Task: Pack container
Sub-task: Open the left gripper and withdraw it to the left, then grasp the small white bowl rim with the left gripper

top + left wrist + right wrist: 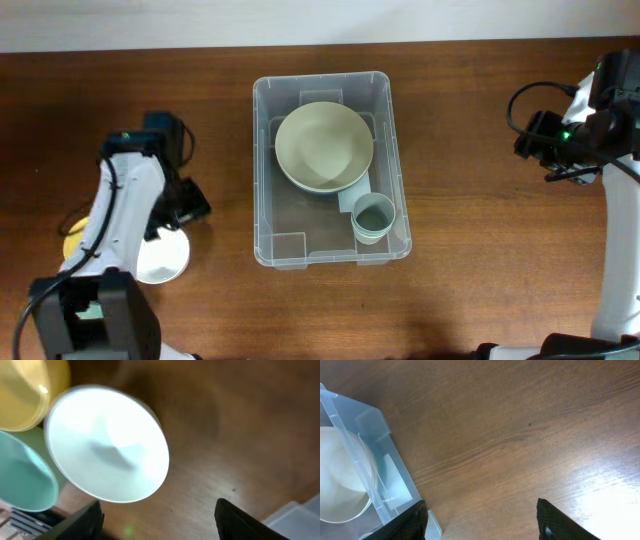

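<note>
From overhead, the clear rectangular plastic container (pixel 262 150) sits mid-counter (pixel 460 300), its long axis running from the near edge to the far edge. A cream round bowl (pixel 322 148) fills the far end and a small grey-green cup (pixel 372 217) is tucked in the near right corner. The near left floor of the bin is bare. The left arm (pixel 120 200) is out on the left, over a white round dish (pixel 165 262). The right arm (pixel 612 210) is parked far off on the other side.

On the left wrist camera, the left tool (pixel 157 527) is spread wide with nothing between its fingers. The white dish sits just ahead of it, blurred. A yellow round bowl (pixel 25 387) and a pale green round bowl (pixel 22 477) crowd in beside it. A corner of the container just shows at the lower right, so the bin lies off to this tool's right, well apart.

On the right wrist camera, the right tool (pixel 480 527) is also wide and empty, above bare wood. The container's rim lies to its left with the cream bowl inside.

The loose dishes all lie on the left, so the left arm is clearly nearer. It looks like its pick, then a carry rightward to that bare near-left space.
</note>
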Controlling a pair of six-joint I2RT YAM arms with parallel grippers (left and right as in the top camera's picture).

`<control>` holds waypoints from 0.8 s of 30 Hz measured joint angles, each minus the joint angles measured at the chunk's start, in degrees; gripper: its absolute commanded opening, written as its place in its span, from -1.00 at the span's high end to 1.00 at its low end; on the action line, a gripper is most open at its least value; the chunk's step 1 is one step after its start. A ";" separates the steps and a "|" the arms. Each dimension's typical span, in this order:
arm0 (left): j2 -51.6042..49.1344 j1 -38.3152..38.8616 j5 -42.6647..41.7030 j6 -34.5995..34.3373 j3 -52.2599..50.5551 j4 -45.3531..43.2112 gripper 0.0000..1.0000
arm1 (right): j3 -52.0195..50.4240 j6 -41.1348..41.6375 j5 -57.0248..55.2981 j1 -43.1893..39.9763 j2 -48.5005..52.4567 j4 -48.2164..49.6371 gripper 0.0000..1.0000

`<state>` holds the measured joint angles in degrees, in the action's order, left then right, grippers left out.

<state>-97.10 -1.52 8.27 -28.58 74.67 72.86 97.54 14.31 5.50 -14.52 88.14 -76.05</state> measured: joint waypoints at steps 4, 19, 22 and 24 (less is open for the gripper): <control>0.02 0.00 -0.90 0.00 -7.69 -6.84 -0.48 | 0.00 0.04 0.00 0.00 0.00 -0.07 -0.31; 0.02 -4.22 -1.70 -0.02 -15.98 -15.30 0.97 | -0.02 0.02 0.00 0.00 0.00 -0.09 -0.31; 0.02 -4.24 -1.62 0.07 -15.98 -15.61 0.99 | 0.00 0.02 0.00 0.00 0.00 -0.09 -0.31; 0.02 -4.24 -1.55 0.04 -16.04 -15.91 0.99 | -0.02 0.02 0.00 0.00 0.00 -0.09 -0.31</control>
<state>-97.08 -5.76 6.72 -28.53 58.63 56.95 97.51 14.33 5.50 -14.52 88.14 -76.14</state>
